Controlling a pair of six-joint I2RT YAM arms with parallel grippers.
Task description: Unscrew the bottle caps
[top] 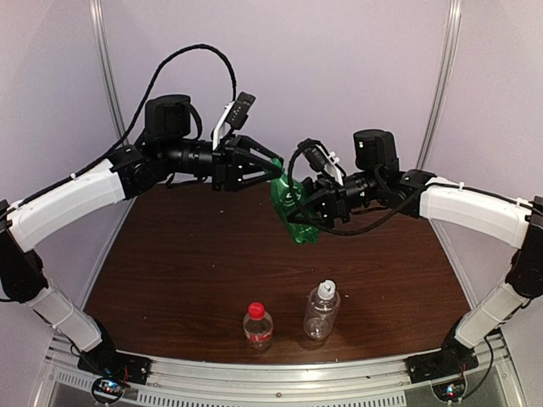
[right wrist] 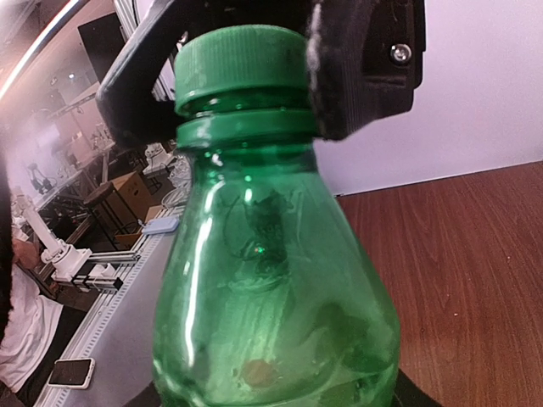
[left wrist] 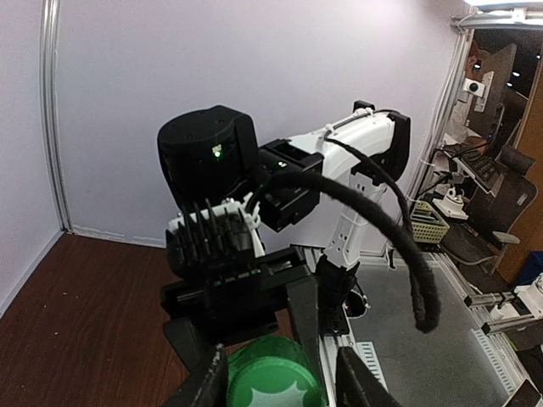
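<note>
My left claw straddles green cap; cannot tell if pads bite or sit loose. Cap seated on neck. Green bottle tilted, off desk, clenched in my right claw. Near edge: red-capped bottle, ribbed bottle, upright, untouched, capped. Judgement: first cap in hand, none of three off.

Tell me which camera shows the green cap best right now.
Right wrist: the green cap fills the upper frame, side-on, ridges clear. Left wrist shows only its round top at the bottom edge; from the top camera it is nearly hidden.
</note>
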